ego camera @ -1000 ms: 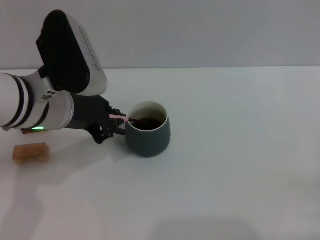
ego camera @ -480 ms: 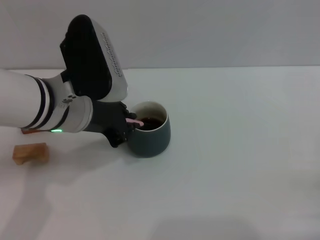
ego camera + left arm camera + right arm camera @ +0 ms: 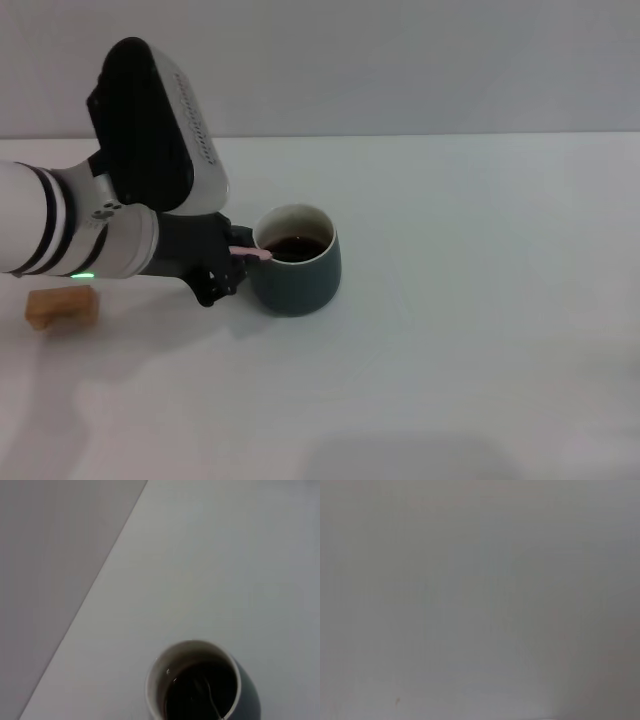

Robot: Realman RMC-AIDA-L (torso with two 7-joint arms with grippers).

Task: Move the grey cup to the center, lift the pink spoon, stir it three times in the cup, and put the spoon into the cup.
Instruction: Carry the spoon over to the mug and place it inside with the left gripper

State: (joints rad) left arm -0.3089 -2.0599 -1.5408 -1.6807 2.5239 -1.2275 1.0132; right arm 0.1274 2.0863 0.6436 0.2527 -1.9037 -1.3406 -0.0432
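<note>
Head view, left to right: a wooden block [image 3: 62, 305] lies on the table [image 3: 480, 300]; the left gripper [image 3: 232, 262], reaching in low and slanting down, clamps the pink spoon [image 3: 250, 254], tipped into the grey cup [image 3: 296, 260] mid-table.

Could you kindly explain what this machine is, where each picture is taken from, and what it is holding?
This is a two-armed robot seen through its own cameras. The head view looks down on a white table. The left gripper, beside the grey cup, holds the pink spoon by its handle, the other end reaching over the rim into the dark liquid. A small wooden block lies at the table's left. The left wrist view looks down into the same cup, where the spoon's metal end shows. The right wrist view shows only a blank surface; the right arm is out of sight.
</note>
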